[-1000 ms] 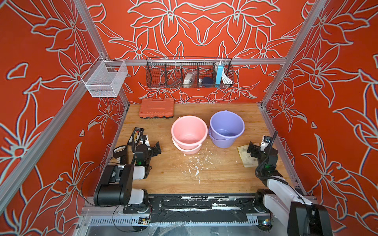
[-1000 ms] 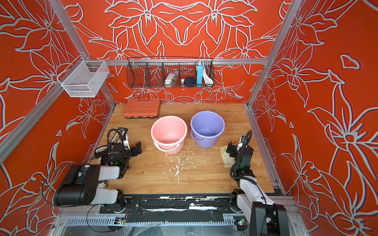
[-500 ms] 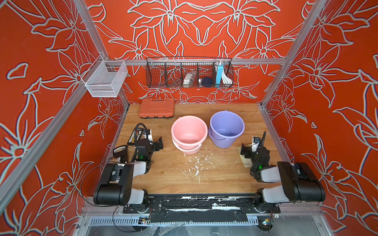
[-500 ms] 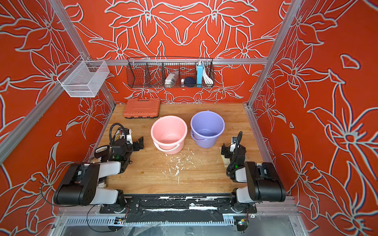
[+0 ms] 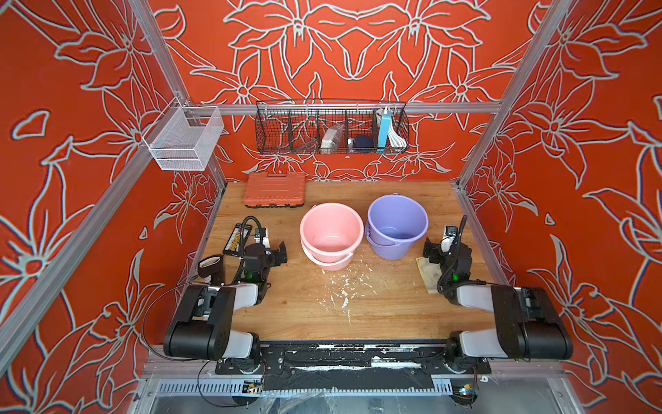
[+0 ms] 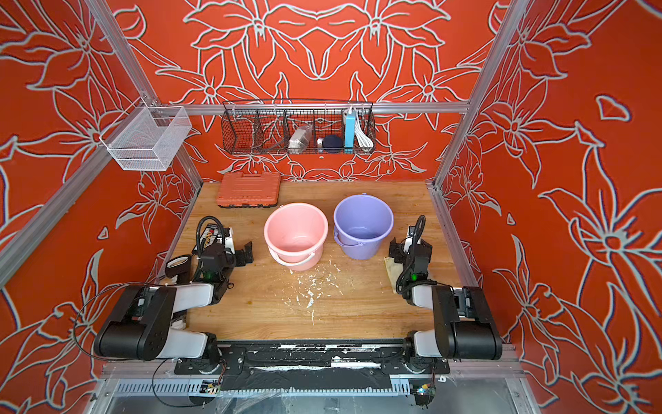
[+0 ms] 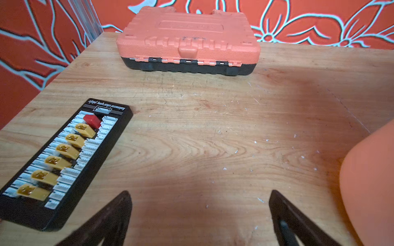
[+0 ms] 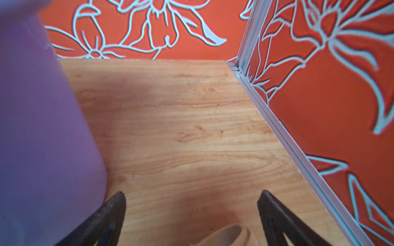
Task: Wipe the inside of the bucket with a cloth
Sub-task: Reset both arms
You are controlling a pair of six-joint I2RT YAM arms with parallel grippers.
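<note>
A pink bucket [image 5: 331,233] and a purple bucket [image 5: 397,224] stand upright side by side mid-table, both showing nothing inside. The stained beige cloth [image 5: 428,274] lies flat right of the purple bucket, partly hidden under my right arm. My right gripper [image 5: 434,251] hangs low over the cloth's far end, open and holding nothing. In the right wrist view a curled cloth edge [image 8: 226,236] lies just behind the open right gripper [image 8: 191,198], with the purple bucket's wall [image 8: 42,127] beside it. My left gripper [image 5: 278,253] is open and empty, left of the pink bucket [image 7: 371,181].
An orange tool case [image 5: 274,189] sits at the back left. A black connector board [image 7: 64,161] lies by the left wall, near a small black device [image 5: 211,265]. White scraps [image 5: 344,286] litter the wood before the buckets. Wire baskets [image 5: 331,129] hang on the back wall.
My right arm has folded down low to the table, and its gripper now sits lower over the cloth. The left gripper has edged slightly towards the pink bucket. Both stay open.
</note>
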